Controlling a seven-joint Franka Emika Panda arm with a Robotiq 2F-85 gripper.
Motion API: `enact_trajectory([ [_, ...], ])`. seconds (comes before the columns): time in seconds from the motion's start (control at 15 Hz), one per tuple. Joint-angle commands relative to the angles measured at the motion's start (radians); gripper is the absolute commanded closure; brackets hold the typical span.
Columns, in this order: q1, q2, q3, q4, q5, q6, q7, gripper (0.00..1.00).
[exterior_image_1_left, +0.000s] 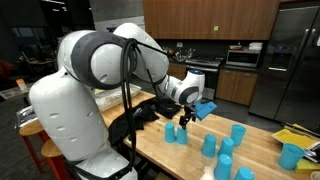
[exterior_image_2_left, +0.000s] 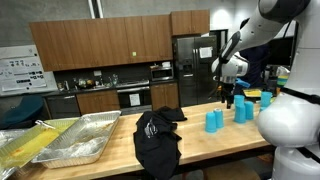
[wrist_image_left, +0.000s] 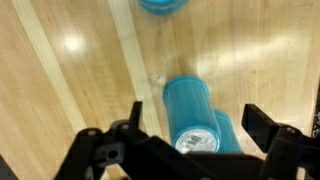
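Blue cup (wrist_image_left: 190, 105) stands on the wooden table (wrist_image_left: 60, 90), right beneath the gripper (wrist_image_left: 195, 125), and from where I'm standing it looks like the one being lined up. In the wrist view it sits roughly centred between the two fingers (wrist_image_left: 133, 120), with bare wood showing on one side of it. There's a pale, shiny disc at its near end. That is the base, not the mouth.

To do this bit well, I'd say the arm should come straight down and keep the cup in the middle of the gap. A second cup (wrist_image_left: 160, 5) stands right up against it, and in an exterior view the other cups (exterior_image_1_left: 225, 150) are scattered close by on the same table, so a drifting finger could easily clip one. The cup looks like light plastic. A gentle squeeze on its wall would suit it better than a hard pinch near the rim.

The fingers are spread as wide as they go, gripping nothing and touching nothing. The gripper (exterior_image_1_left: 187, 116) hangs just above the cup. A black cloth (exterior_image_2_left: 157, 140) and foil trays (exterior_image_2_left: 80, 140) lie well apart from it.
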Motion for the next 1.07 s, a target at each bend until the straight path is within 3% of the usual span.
enact_trajectory([
  [0.0,0.027,-0.036,0.013,-0.037,0.094,0.053,-0.051,0.00],
  [0.47,0.042,0.007,0.039,-0.030,0.090,0.036,-0.036,0.00],
  [1.0,0.019,0.039,0.028,-0.062,0.085,0.171,-0.029,0.00],
])
